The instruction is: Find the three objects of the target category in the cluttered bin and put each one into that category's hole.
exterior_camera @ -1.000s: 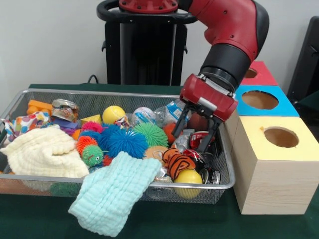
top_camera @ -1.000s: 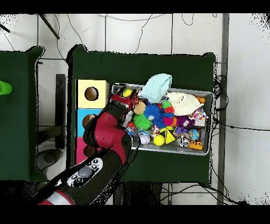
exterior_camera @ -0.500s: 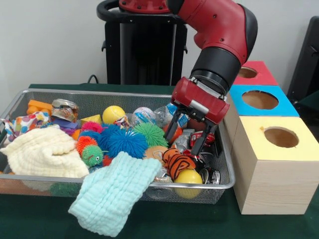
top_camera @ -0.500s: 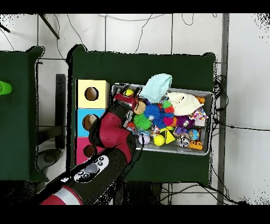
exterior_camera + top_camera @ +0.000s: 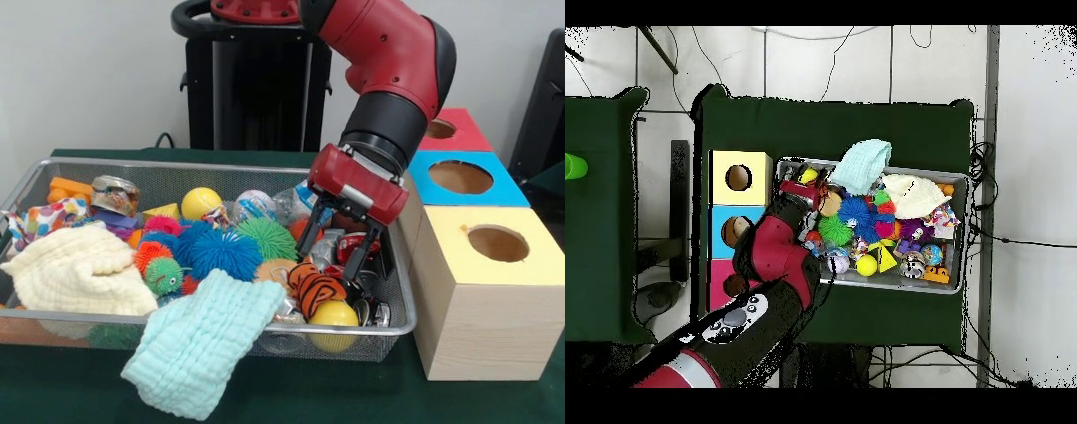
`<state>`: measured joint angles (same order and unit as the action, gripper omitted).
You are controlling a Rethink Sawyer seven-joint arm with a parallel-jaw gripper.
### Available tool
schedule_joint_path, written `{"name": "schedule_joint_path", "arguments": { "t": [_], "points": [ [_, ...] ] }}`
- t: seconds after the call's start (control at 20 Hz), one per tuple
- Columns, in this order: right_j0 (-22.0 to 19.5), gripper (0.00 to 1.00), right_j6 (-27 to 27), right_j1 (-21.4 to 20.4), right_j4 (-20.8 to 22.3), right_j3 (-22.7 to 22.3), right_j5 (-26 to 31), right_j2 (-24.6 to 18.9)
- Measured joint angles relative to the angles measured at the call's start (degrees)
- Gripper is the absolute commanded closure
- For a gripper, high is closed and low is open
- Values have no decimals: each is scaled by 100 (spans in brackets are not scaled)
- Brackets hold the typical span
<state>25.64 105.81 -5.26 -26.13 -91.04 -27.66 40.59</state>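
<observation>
Wire bin packed with toys, three box holes unobstructed

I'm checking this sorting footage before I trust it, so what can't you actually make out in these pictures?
- Front view: what lies under the mint cloth and cream cloth in the bin is covered.
- Front view: whether the open gripper touches anything; the clutter behind it blends together.
- Overhead view: the red box's hole, hidden by the arm.
- Overhead view: the gripper's fingers, hard to pick out among the toys.
</observation>
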Motion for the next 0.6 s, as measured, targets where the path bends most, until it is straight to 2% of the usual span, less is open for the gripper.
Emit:
{"name": "schedule_joint_path", "arguments": {
  "t": [0.6],
  "points": [
    [-17, 0, 0, 167, -1, -7, -568, -45]
  ]
}}
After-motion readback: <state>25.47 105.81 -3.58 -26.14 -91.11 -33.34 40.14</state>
